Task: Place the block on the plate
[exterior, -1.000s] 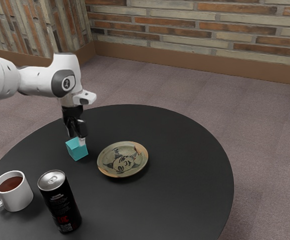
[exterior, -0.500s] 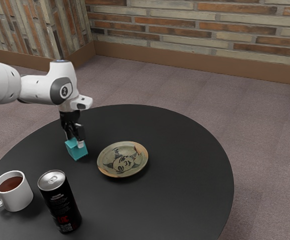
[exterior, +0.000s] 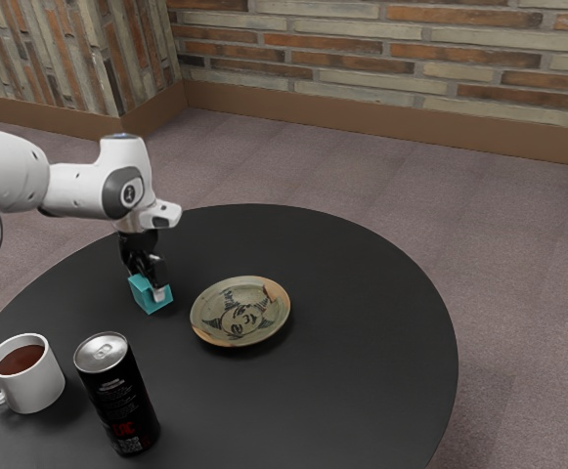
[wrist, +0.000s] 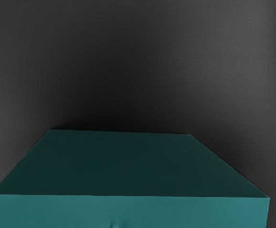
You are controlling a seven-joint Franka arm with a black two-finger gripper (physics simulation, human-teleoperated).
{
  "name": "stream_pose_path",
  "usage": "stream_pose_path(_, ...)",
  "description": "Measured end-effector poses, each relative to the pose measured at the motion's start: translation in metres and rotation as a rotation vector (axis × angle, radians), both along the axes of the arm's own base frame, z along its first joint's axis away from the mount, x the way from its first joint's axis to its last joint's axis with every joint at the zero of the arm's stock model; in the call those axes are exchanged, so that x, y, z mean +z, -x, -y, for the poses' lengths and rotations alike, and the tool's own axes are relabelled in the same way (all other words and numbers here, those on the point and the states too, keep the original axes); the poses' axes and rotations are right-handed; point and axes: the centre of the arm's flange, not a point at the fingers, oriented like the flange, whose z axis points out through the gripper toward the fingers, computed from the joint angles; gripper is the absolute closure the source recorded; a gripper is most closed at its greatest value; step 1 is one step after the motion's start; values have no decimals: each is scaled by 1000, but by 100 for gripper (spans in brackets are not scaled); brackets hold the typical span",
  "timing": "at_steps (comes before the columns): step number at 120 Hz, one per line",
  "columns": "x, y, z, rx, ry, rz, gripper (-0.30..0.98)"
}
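One teal cube block (exterior: 146, 300), toward round black worktop (exterior: 371, 313) edge at exterior view's left; gripper (exterior: 147, 286) lower at it than before, can't tell if clamped; black metal can (exterior: 117, 396), red print unreadable.

Looks smooth and matt across the worktop (exterior: 362, 293) and block (exterior: 148, 304); glazed ceramic on the plate (exterior: 240, 318); shiny metal atop the can (exterior: 120, 403); rough brick on the wall (exterior: 391, 59) at the exterior view's one o'clock.

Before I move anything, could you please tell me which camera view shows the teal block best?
The exterior view: it places the block on the table beside the plate. The wrist view shows two faces close up, cut off at its lower edge.
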Motion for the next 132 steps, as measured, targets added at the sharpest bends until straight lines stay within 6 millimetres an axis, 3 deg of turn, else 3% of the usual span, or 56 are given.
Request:
stream_pose_path(25,-1,-1,0,-3,-3,1,23)
stream_pose_path(44,-1,-1,-1,-4,-8,4,32)
stream_pose_path(68,40,-6,8,-16,-27,64,37)
stream_pose_path(81,75,-10,35,-53,-32,112,37)
stream_pose_path(99,90,-12,88,-129,-17,127,36)
stream_pose_path(114,85,-15,133,-193,4,119,36)
stream_pose_path(132,58,-11,168,-240,28,75,36)
